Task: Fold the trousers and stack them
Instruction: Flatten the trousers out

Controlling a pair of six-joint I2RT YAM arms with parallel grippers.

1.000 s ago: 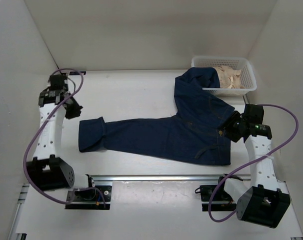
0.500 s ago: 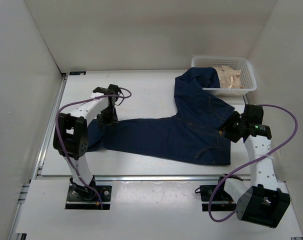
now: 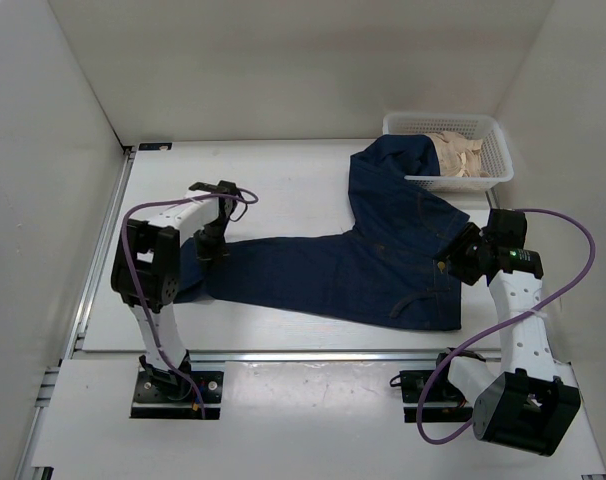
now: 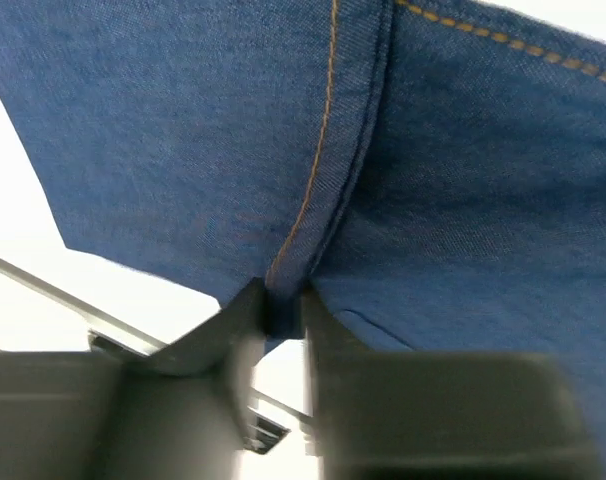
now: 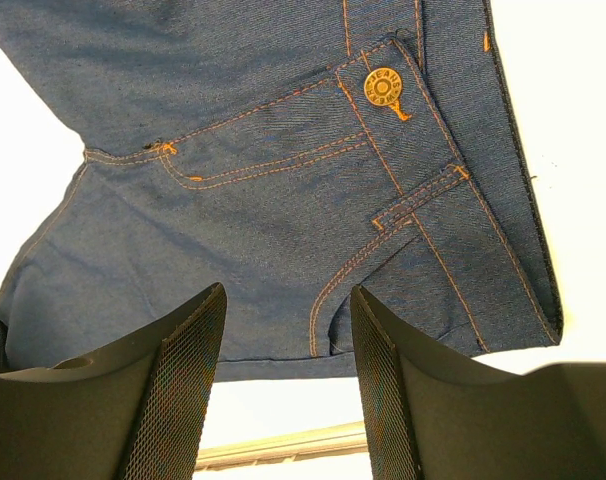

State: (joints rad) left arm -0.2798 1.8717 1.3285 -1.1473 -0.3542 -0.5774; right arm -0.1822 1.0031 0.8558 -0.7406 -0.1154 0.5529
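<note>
The dark navy trousers (image 3: 333, 270) lie flat across the middle of the table, waistband at the right. One leg runs left and the other runs up over the basket rim. My left gripper (image 3: 211, 247) is at the left leg's end. In the left wrist view it (image 4: 281, 300) is shut on a seamed fold of the trousers (image 4: 313, 180). My right gripper (image 3: 451, 262) is open just over the waistband. In the right wrist view its fingers (image 5: 288, 300) straddle the pocket and button area of the trousers (image 5: 283, 180) without gripping.
A white basket (image 3: 498, 150) with beige cloth (image 3: 458, 155) stands at the back right, with one trouser leg draped into it. A metal rail (image 3: 313, 355) runs along the table's near edge. White walls close in the left, back and right sides.
My left arm swung in from the far left onto the left leg's end and closed on the denim. The right arm has not moved.
</note>
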